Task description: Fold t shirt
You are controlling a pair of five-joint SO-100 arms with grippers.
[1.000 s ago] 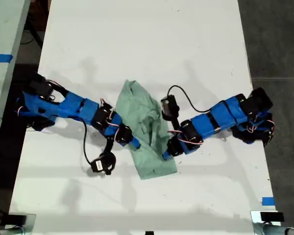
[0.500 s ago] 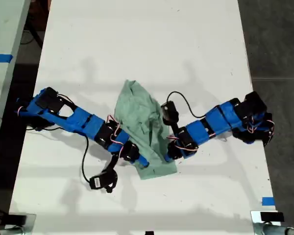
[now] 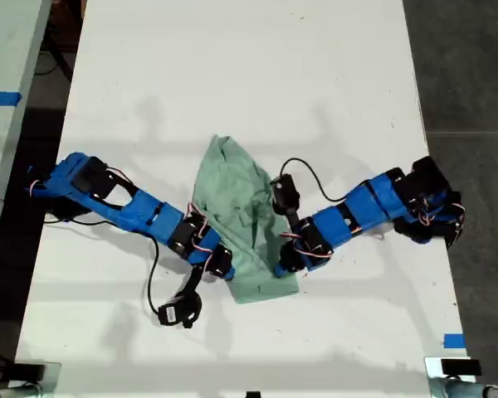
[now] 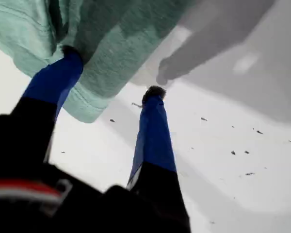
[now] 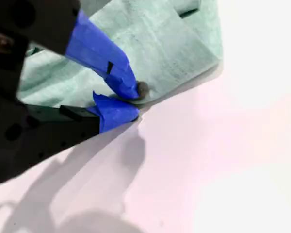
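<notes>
t shirt (image 3: pixel 242 220) | edge pinched in my second claw (image 5: pixel 128 99) | my first claw (image 4: pixel 111 73) spread at hem

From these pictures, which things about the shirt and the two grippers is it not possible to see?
- The t shirt: sleeves and neck are lost in the folds in the exterior view.
- My first gripper: its body hides whether one fingertip presses the hem; the jaws stand apart.
- My second gripper: how much cloth it pinches; its own fingers hide it.
- The shirt's upper part: cut off in both wrist views.

My first gripper (image 4: pixel 111 73) is spread wide — my second gripper (image 5: pixel 131 99) is pinched nearly closed.
</notes>
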